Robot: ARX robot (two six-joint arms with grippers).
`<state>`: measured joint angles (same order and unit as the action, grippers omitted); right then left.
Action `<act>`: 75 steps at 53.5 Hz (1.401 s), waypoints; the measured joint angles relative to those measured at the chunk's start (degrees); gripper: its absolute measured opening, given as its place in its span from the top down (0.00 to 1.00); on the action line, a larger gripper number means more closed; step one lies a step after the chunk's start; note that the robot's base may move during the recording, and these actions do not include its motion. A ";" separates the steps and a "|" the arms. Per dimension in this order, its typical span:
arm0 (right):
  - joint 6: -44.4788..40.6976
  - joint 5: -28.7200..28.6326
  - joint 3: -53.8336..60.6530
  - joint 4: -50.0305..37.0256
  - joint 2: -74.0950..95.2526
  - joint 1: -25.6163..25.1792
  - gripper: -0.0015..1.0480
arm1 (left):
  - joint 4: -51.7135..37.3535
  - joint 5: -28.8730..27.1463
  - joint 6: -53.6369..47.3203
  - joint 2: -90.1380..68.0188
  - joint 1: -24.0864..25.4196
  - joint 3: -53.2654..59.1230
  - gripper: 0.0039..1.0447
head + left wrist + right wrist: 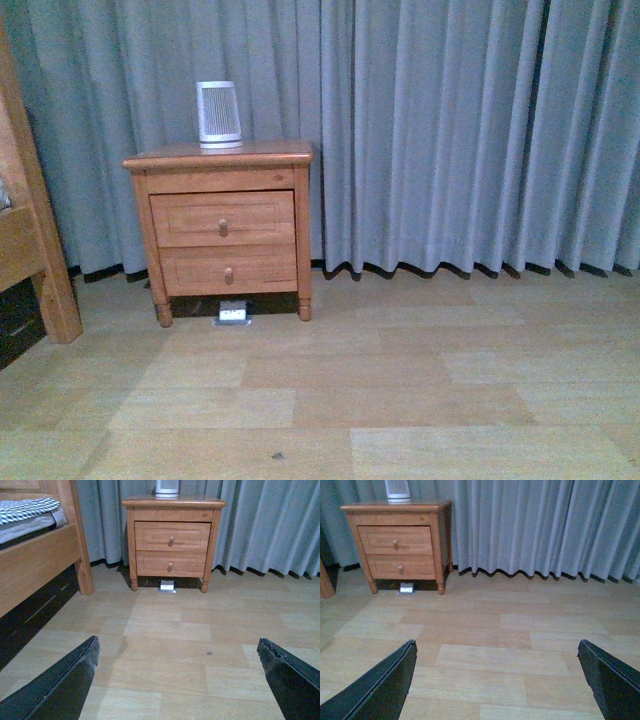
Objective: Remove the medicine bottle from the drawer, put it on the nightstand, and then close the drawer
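The drawer (185, 215) sits shut, its recessed panel and round wooden knob (223, 227) facing the robot; the medicine bottle is out of sight, presumably inside. The reddish-brown nightstand (270, 153), with its flat top and turned legs, stands well ahead on the left arm's side; the left gripper (177, 645) therefore looks nearer than the right gripper (496, 645); both pincers gape wide, holding nothing.

This is a bedroom. A wooden nightstand (222, 215) stands by grey curtains (450, 130). A bed frame (37, 562) with bedding is at left.
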<state>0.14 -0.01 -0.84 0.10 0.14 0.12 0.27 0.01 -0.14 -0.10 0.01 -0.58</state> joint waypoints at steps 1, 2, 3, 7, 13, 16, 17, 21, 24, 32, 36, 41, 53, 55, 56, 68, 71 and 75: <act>0.00 0.00 0.00 0.00 0.00 0.00 0.07 | 0.00 0.00 0.00 0.00 0.00 0.00 0.06; 0.00 0.00 0.00 0.00 0.00 0.00 0.07 | 0.00 0.00 0.00 0.00 0.00 0.00 0.06; 0.00 0.00 0.00 0.00 0.00 0.00 0.07 | 0.00 0.00 0.00 0.00 0.00 0.00 0.06; 0.00 0.00 0.00 0.00 0.00 0.00 0.07 | 0.00 0.00 -0.02 0.00 0.00 0.00 0.06; 0.00 -0.02 0.00 0.00 0.00 0.00 0.07 | 0.00 0.00 0.00 0.00 0.00 0.00 0.06; 0.00 0.00 0.00 0.00 0.00 0.00 0.07 | 0.00 0.00 0.00 0.00 0.00 0.00 0.06; 0.00 0.00 0.02 0.00 0.00 0.00 0.07 | 0.00 0.00 -0.02 0.00 0.00 0.00 0.06; 0.00 0.00 0.00 0.00 0.00 0.00 0.07 | 0.00 -0.02 -0.02 0.00 0.00 0.00 0.06; 0.00 -0.02 0.00 0.00 0.00 0.00 0.07 | 0.00 0.00 0.00 0.00 0.00 0.00 0.06; 0.00 0.00 0.00 0.00 0.00 0.00 0.07 | 0.00 0.00 -0.02 0.00 0.00 0.00 0.06; 0.00 0.00 0.00 0.00 0.00 0.00 0.07 | 0.00 0.00 0.00 0.00 0.00 0.00 0.06; 0.00 0.00 0.00 0.00 0.00 0.00 0.07 | 0.00 0.00 -0.02 0.00 0.00 0.00 0.06; 0.00 0.00 0.00 0.00 0.00 0.00 0.07 | 0.00 0.00 0.00 0.00 0.00 0.00 0.06; 0.00 0.00 0.00 0.00 0.00 0.00 0.07 | 0.00 0.00 -0.02 0.00 0.00 0.00 0.06; 0.00 -0.02 0.00 0.00 0.00 0.00 0.07 | 0.00 0.00 -0.02 0.00 0.00 0.00 0.06; 0.00 0.00 0.00 0.00 0.00 0.00 0.07 | 0.00 0.00 0.00 0.00 0.00 0.00 0.06; 0.00 0.00 0.00 0.00 0.00 0.00 0.07 | 0.00 -0.02 0.00 0.00 0.00 0.00 0.06; 0.00 0.00 0.00 0.00 0.00 0.00 0.07 | 0.00 -0.02 0.00 0.00 0.00 0.00 0.06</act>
<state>0.14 -0.01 -0.84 0.10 0.14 0.12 0.27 -0.01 -0.14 -0.10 0.01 -0.58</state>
